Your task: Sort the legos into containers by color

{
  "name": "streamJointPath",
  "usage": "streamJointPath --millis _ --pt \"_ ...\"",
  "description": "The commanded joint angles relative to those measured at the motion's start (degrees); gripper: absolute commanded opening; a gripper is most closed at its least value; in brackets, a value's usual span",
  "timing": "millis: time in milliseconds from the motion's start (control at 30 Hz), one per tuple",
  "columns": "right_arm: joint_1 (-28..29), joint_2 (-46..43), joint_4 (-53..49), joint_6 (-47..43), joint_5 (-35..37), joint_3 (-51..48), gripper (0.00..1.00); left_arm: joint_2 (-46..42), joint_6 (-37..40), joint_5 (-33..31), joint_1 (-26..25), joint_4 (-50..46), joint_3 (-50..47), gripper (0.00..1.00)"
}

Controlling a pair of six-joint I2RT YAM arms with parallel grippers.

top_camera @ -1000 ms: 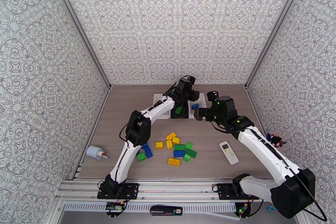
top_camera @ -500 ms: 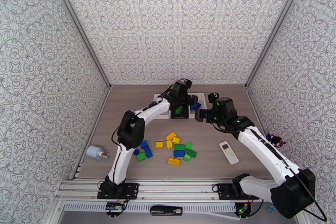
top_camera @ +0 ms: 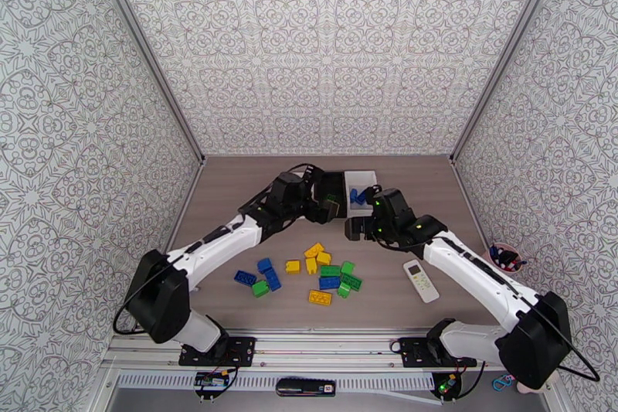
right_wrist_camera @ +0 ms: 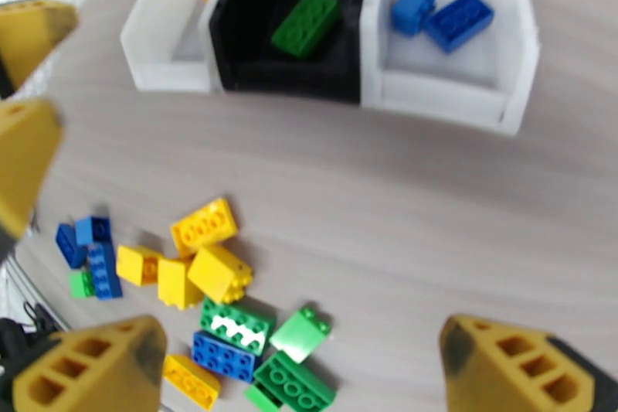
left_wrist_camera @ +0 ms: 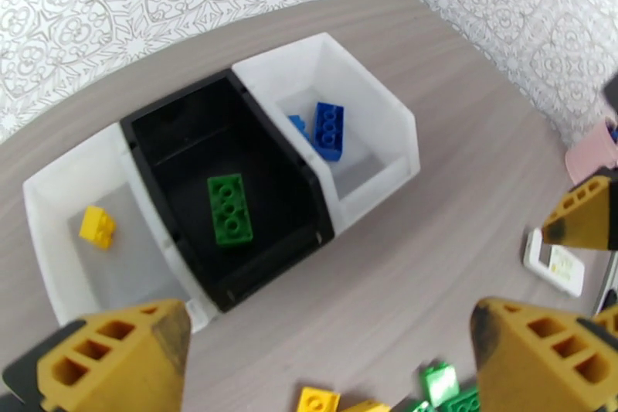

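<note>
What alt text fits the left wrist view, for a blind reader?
Side by side on a table stand a white bin with one yellow lego, a black bin with one green lego, and a second white bin with blue legos. The open left gripper frames the bottom.

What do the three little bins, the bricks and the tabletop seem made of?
The white bins and black bin: likely moulded plastic, smooth, thin-walled, slight sheen. The green brick and its kind: hard shiny plastic, studded. The table: matte grey-brown wood grain, perhaps laminate rather than solid wood.
</note>
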Motion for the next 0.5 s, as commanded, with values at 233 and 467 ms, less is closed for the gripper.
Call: streamJointPath --millis 233,467 --pt "5.42 12.48 -2.0 7.06 0.12 -0.71 0.9 -16.86 15.58 4.55 1.91 -0.44 -14.3 1.0" --pt "6.27 20.58 -1.59 9.74 -0.95 0.3 0.78 -22.47 22.29 10.42 1.59 -2.37 -19.82 1.0"
